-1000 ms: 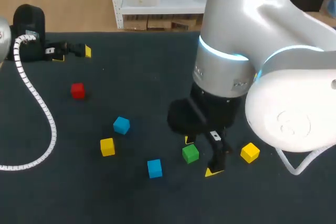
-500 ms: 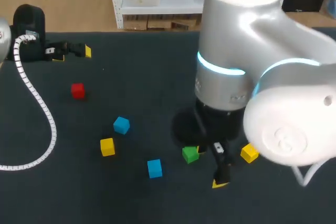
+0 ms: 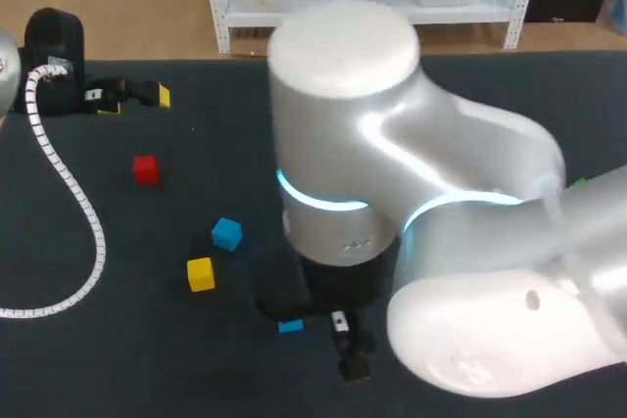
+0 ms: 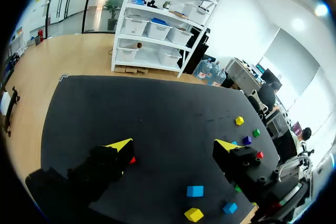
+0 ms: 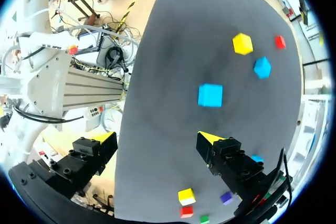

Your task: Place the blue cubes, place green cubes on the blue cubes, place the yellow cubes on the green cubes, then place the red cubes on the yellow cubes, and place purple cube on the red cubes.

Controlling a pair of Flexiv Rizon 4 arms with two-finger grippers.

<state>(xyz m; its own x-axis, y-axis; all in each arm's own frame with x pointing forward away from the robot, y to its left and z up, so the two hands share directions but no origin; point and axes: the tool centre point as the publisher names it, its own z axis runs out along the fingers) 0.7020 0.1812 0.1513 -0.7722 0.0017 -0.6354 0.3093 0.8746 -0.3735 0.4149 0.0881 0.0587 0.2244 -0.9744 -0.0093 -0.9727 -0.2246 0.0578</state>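
My right gripper point(image 5: 157, 139) hangs open and empty over the table. A blue cube point(image 5: 210, 95) lies just ahead of it; in the head view only an edge of this blue cube point(image 3: 290, 326) shows under the right arm point(image 3: 392, 242). Further left lie a second blue cube point(image 3: 227, 233), a yellow cube point(image 3: 201, 273) and a red cube point(image 3: 145, 168). My left gripper point(image 4: 173, 148) stands open and empty at the far left of the table. Its view shows a purple cube point(image 4: 247, 140), a green cube point(image 4: 256, 132) and a yellow cube point(image 4: 239, 120) at the far side.
The bulky right arm hides the middle and right of the table in the head view. A white ribbed cable point(image 3: 69, 193) trails across the left side. Bare black mat point(image 3: 225, 134) lies behind the cubes.
My right arm has swung left, from over the green cube to the near blue cube. It now hides the green cube and the right yellow cube. The left arm has not moved.
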